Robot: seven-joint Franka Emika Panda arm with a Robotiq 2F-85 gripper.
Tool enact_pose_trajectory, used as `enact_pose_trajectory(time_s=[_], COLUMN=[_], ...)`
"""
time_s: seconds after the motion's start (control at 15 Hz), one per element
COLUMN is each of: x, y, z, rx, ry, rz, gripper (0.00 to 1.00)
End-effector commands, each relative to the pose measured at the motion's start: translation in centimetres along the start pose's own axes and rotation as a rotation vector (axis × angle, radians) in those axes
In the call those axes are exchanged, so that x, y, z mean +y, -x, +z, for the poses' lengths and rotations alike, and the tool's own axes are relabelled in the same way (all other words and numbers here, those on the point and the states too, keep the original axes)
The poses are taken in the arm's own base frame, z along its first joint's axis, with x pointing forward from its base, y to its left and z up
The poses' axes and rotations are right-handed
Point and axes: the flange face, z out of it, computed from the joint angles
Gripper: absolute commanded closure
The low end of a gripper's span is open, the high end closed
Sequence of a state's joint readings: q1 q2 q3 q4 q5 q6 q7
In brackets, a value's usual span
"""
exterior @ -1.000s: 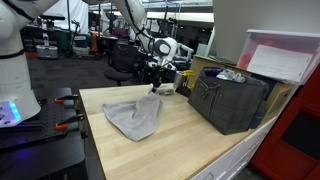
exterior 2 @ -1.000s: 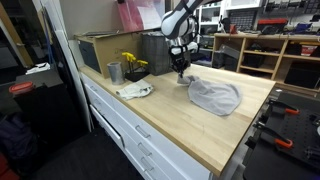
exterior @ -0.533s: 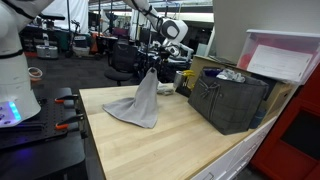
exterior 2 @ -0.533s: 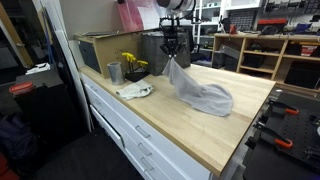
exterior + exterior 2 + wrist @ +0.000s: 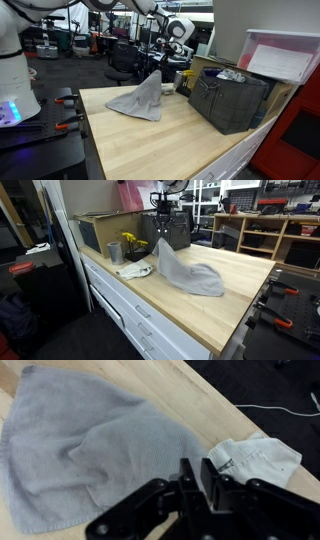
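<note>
Grey cloth [image 5: 140, 98] raised from flat into a peak, fingers [image 5: 190, 485] above, grip cannot be told

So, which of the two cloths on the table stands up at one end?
The grey cloth: it rises to a point under the fingers; the small white cloth lies low.

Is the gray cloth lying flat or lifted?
Partly lifted: one corner of the cloth stands up in a peak just below the gripper; the rest lies on the table.
</note>
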State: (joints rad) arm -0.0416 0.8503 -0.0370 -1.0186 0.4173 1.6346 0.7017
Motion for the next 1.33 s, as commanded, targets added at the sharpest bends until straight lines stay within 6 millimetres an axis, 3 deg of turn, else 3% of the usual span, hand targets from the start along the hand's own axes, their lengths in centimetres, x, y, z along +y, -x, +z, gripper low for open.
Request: enact_pose_trajectory(time_s=[0.0,0.2,0.47,0.67,0.87,1.07,1.27], x=[0.8,4.3,12.1,18.2,23.5,27.2,29.7], y=[-1.8,-3.8,-7.8,-10.3,-11.4,-10.9,-10.2], z=[-2.4,-4.1,-4.1,-2.6,0.2,4.6,8.8], rx=[0.067,0.072,0.115,0.143,0.134,0.093,0.054], ry=[-0.038,-0.107,-0.116,-0.086,-0.059,-0.007,0.04], rz=[0.078,0.118,0.158,0.139,0.131,0.073,0.024], gripper=[0.51,0.27,0.0,0.0,0.0,0.0,0.0])
